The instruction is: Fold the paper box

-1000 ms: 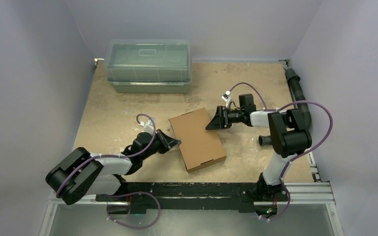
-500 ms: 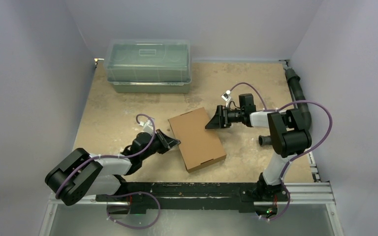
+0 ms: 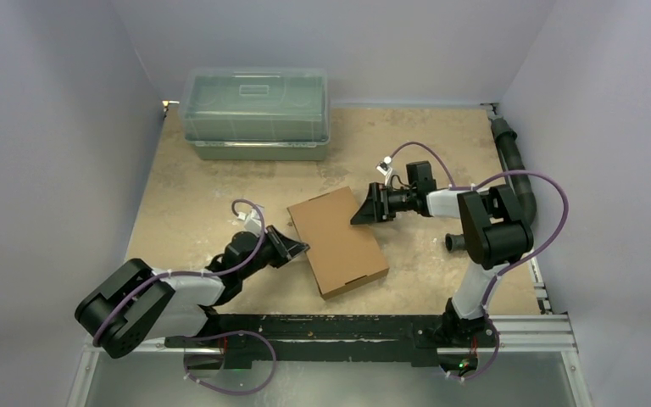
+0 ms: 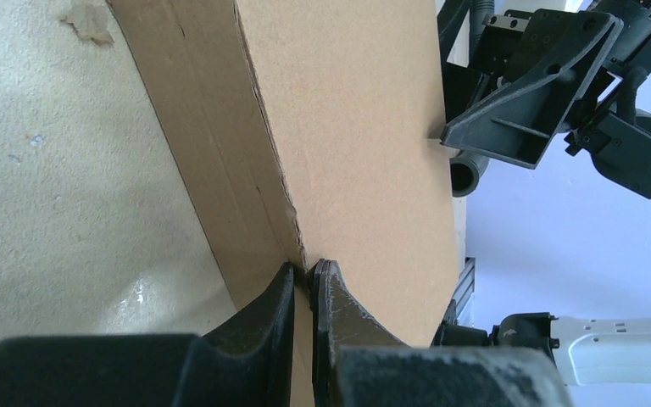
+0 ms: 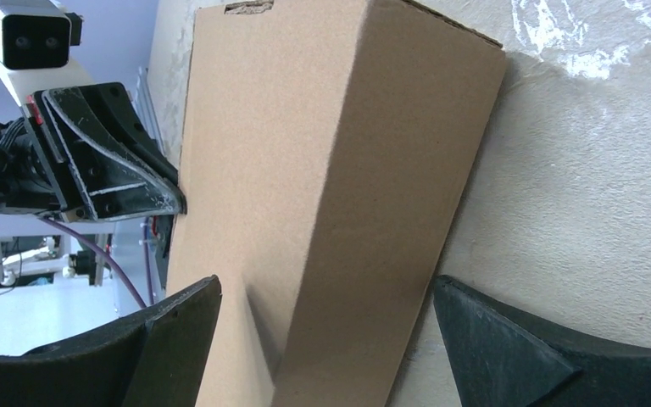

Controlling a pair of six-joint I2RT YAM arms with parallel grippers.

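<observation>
In the lower left of the top view, the left gripper [image 3: 300, 247] has its fingers pressed together, with the tips touching the left edge of the paper box [image 3: 339, 242]. The box lies closed at the centre of the table [image 3: 195, 195]. At its upper right corner the right gripper [image 3: 360, 212] is spread wide and straddles the edge. A greenish bin [image 3: 256, 110] stands at the upper left.

Both arms wear black joint housings and white link shells — the left arm [image 3: 188, 288] at lower left of the frame, the right arm [image 3: 487, 233] at right. A purple cable [image 3: 521, 175] loops along each one. The left hand [image 4: 305, 275] has two broad, tapered black fingers; the right hand [image 5: 326, 339] has the same. The bases share a black rail [image 3: 339, 326].
</observation>
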